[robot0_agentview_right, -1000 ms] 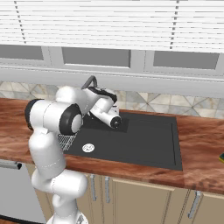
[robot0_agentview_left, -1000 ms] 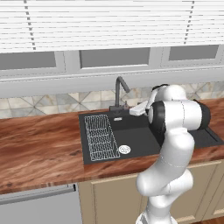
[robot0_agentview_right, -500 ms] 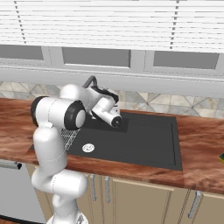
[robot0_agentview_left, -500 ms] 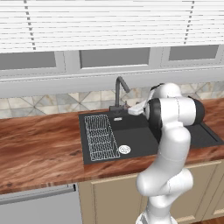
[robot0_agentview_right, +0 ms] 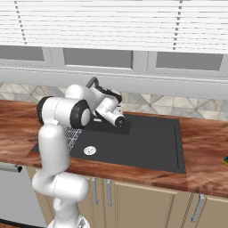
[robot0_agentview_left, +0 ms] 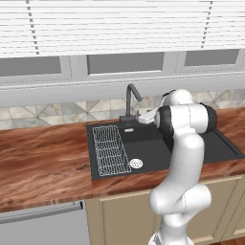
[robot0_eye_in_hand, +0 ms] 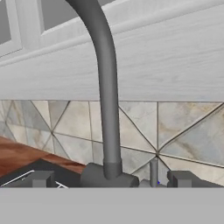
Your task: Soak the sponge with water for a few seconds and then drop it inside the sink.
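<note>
Gripper [robot0_agentview_left: 143, 117] at the back rim of the sink [robot0_agentview_left: 153, 146], jaws spread wide and empty, levelled at the foot of the faucet [robot0_agentview_left: 130, 98].

Step in hand (judged): the approach to the tap, ahead of any soaking. No stream of water falls from the spout, and the basin looks dry. The sponge [robot0_agentview_right: 226, 160] appears to be the small yellow-green scrap on the table [robot0_agentview_right: 205, 133] at the far right edge of the right base view, well apart from the arm; it is cut by the frame, so this identification is tentative.

Next move (judged): the open jaws must be set about the tap's control and work it until water runs. After that comes a long reach right for the sponge.

Comparison of views.
- Left base view: shows the whole layout, with the wire rack [robot0_agentview_left: 110, 148] in the left of the basin, the round drain [robot0_agentview_left: 136, 163] just beside its near corner, and the faucet behind.
- Right base view: the arm's own bulk hides the jaws and most of the rack, but it takes in the table to the right, where the presumed sponge lies.
- Hand view: close on the faucet's neck and collar against the tiled wall [robot0_eye_in_hand: 183, 127]. The two dark finger tips flank the collar, and a thin upright peg [robot0_eye_in_hand: 153, 171] stands just right of it, a detail too small to make out from the base.
</note>
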